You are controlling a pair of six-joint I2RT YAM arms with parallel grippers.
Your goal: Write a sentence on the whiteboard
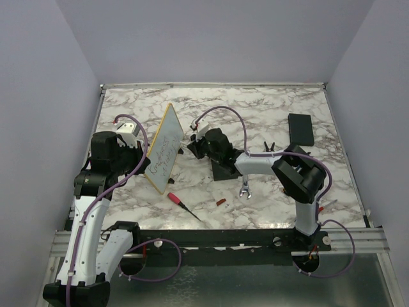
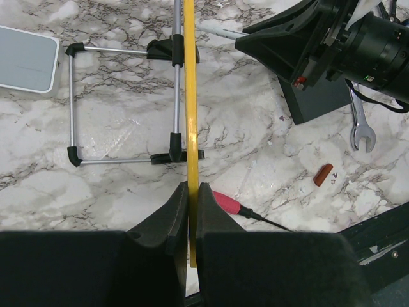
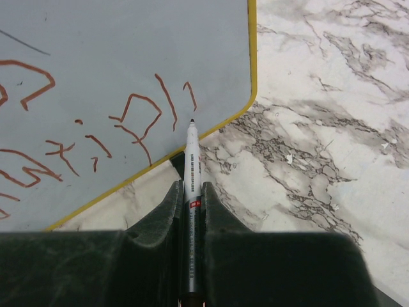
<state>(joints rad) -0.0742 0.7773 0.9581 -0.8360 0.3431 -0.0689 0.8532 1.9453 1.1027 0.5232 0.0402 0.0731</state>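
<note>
A marble-patterned table point(image 1: 268, 109) fills the overhead view, closed in by plain pale walls. The whiteboard point(image 1: 163, 148) stands on edge left of centre, leaning, its face turned to the right, with the sentence point(image 1: 162, 152) running along it in two thin lines. A black slab point(image 1: 300, 129) lies far right. A red-handled screwdriver point(image 1: 181, 204), a small red cap point(image 1: 221, 201) and a wrench point(image 1: 244, 190) lie near the front edge. In the left wrist view the left gripper point(image 2: 192, 204) is clenched on the board's yellow frame, seen edge-on, and a wire stand point(image 2: 121, 102) sits behind the board. In the right wrist view the right gripper point(image 3: 192, 198) grasps a marker point(image 3: 192, 160). Its tip lies over the board's rounded corner, just beside the last reddish strokes. Whether it touches the face cannot be told.
</note>
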